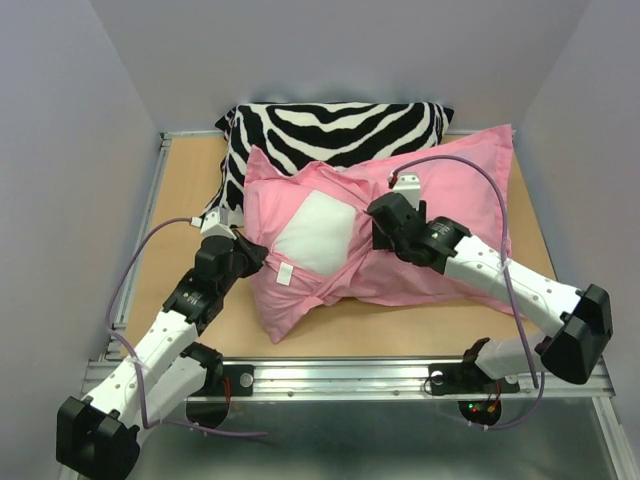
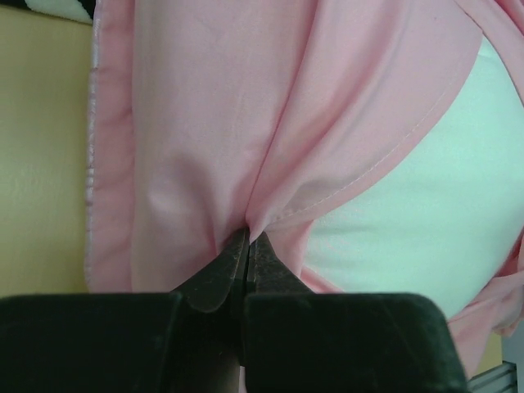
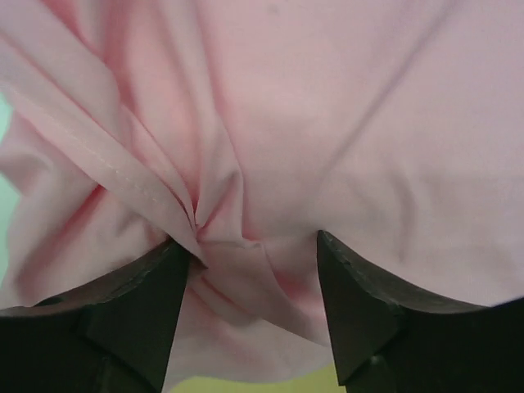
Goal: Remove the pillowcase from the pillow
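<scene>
— Left pincer (image 2: 246,239) first, right under the lens: its black fingers are pressed together on a fold of the pillowcase (image 1: 440,200), just at the hem of the opening.

— And the right pincer (image 3: 254,254)?

— Spread wide. Pink cloth bunches up between its two fingers, but they aren't closed on it, so I'd say it holds nothing.

— Where's the pillow (image 1: 318,232)?

— Lying on the wooden surface (image 1: 180,200), mostly inside the case. Only a white patch shows through the gaping mouth towards the left, with a small white tag (image 1: 285,273) just below it. The far edge rests against a zebra-striped cushion (image 1: 330,125) at the back.

— So how far along is it?

— Early, to my eye. The mouth is open and one edge of it is gripped; that's all I'd count as done. The pillow fills only the left part of the case, but the job of drawing the cover off is left. The right part of the pink lies slack and clear of the pillow.
</scene>
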{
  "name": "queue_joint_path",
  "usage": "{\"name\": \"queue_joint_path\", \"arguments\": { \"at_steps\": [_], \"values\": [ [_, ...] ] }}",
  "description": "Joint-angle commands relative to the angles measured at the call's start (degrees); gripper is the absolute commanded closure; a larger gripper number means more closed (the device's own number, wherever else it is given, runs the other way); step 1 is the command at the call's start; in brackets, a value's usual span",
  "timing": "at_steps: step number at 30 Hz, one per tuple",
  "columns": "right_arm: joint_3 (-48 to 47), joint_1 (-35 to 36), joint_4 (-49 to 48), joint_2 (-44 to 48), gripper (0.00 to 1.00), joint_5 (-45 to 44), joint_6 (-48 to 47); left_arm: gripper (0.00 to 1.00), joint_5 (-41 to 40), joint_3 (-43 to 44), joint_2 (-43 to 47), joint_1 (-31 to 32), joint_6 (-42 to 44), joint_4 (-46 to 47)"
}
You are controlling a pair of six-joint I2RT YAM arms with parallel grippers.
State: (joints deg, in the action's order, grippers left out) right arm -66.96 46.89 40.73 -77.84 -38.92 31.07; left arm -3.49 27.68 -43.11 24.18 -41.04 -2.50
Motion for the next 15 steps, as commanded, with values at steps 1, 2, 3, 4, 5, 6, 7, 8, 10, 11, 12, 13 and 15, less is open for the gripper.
{"name": "queue_joint_path", "arguments": {
  "at_steps": [1, 2, 3, 4, 5, 6, 7, 8, 10, 11, 12, 13, 15],
  "values": [
    [-7.12, -0.05, -2.15, 3.84, 0.30, 8.33, -5.13, 1.00, -0.47, -1.40, 0.05, -0.45, 0.08, 2.15],
    [-8.09, -0.14, -2.15, 4.36, 0.27, 8.85, -5.49, 1.00, -0.38, -1.40, 0.05, -0.45, -0.01, 2.15],
    [-9.84, -0.14, -2.15, 4.71, 0.26, 9.99, -6.19, 1.00, -0.21, -1.23, -0.04, -0.45, -0.01, 2.15],
    [-10.81, -0.05, -2.15, 4.89, 0.26, 11.04, -6.46, 1.00, -0.12, -1.14, 0.13, -0.45, -0.01, 2.15],
    [-11.87, -0.14, -2.15, 5.16, 0.25, 12.10, -6.55, 1.00, -0.03, -1.05, 0.13, -0.45, -0.01, 2.24],
    [-12.84, -0.14, -2.15, 5.59, 0.25, 14.37, -6.64, 1.00, 0.06, -0.88, 0.13, -0.45, -0.10, 2.24],
    [-13.98, -0.14, -2.23, 5.77, 0.25, 15.96, -7.07, 1.00, 0.15, -0.79, 0.48, -0.45, 0.08, 2.24],
    [-16.08, -0.05, -2.32, 5.95, 0.25, 17.02, -7.16, 1.00, 0.15, -0.61, 0.49, -0.45, 0.08, 2.15],
    [-18.64, 0.30, -2.58, 5.08, 0.25, 20.27, -8.12, 1.00, 0.32, -0.35, 0.66, -0.45, 0.17, 2.15],
    [-20.91, 0.83, -2.67, 4.55, 0.25, 20.89, -8.30, 1.00, 0.32, -0.26, 0.75, -0.45, 0.25, 2.15],
    [-21.89, 2.66, -2.76, 3.76, 0.25, 20.99, -8.65, 1.00, 0.32, -0.26, 0.75, -0.45, 0.26, 2.15],
    [-22.94, 3.98, -2.85, 1.40, 0.25, 20.03, -9.18, 1.00, 0.32, -0.26, 0.84, -0.45, 0.26, 2.15],
    [-25.92, 8.62, -2.76, -1.50, 0.25, 16.53, -9.62, 1.00, 0.32, -0.26, 0.75, -0.45, 0.26, 2.24]
  ]
}}
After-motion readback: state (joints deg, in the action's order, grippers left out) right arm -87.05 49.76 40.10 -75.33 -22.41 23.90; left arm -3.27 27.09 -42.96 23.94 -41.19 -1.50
